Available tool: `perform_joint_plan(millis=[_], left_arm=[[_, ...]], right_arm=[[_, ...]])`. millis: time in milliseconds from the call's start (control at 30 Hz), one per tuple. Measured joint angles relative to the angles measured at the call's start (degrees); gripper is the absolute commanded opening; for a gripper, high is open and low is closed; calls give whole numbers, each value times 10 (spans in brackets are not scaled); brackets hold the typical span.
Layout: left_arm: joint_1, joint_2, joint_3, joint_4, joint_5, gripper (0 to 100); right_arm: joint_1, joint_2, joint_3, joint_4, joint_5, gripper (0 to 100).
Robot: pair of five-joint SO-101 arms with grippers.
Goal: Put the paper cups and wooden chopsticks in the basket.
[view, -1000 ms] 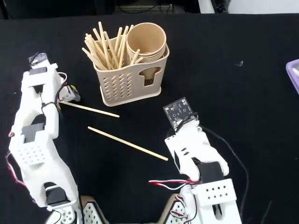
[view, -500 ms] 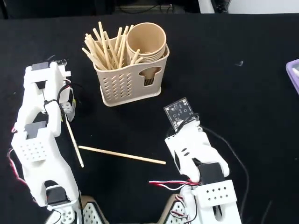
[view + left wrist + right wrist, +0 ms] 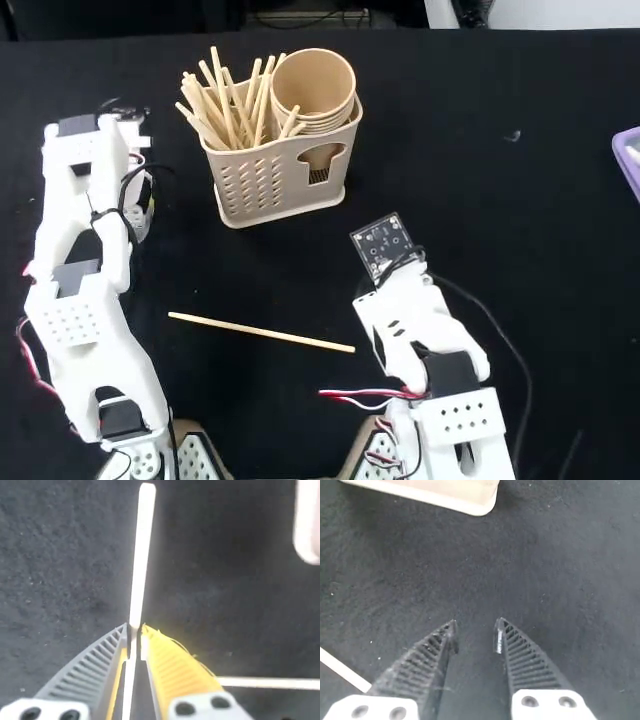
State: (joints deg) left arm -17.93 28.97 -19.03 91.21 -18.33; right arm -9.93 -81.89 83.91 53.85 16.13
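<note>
- Since a second ago, the left arm [image 3: 85,200] has drawn up and back along the left side of the table [image 3: 520,260]. The gripped chopstick [image 3: 142,555] then lay flat on the cloth and half a second ago dangled beside the arm. It is now hidden under that arm in the high view.
- The left gripper [image 3: 134,627] is clamped on that chopstick. Its grey and yellow fingers pinch the stick, which runs on past the tips over the black cloth.
- Over the same second the loose chopstick [image 3: 262,332] has swung from a steeper diagonal to nearly level. It lies flat on the table between the two arms, well in front of the basket [image 3: 280,180].
- The right gripper [image 3: 474,630] hangs over bare cloth with its black fingers narrowly parted and nothing between them. The basket's base and one end of the loose chopstick are near it.
- The basket stands upright, with stacked paper cups [image 3: 313,90] in its right half and a bundle of chopsticks [image 3: 225,100] in its left.
</note>
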Motion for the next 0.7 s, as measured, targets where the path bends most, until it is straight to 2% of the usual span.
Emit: perform_joint_plan(millis=[200,300,433,567,700], left_arm=[[-4,0,-83,61,-105,30],[-21,0,-106,85,-200,30],[-69,0,-105,90,-361,30],[-97,0,-43,90,-500,30],[-82,-33,58,90,-542,30]], right_arm=[[0,-19,3,0,0,130],[0,-20,7,0,0,130],[0,-20,7,0,0,130],[0,-20,7,0,0,130],[0,-20,7,0,0,130]])
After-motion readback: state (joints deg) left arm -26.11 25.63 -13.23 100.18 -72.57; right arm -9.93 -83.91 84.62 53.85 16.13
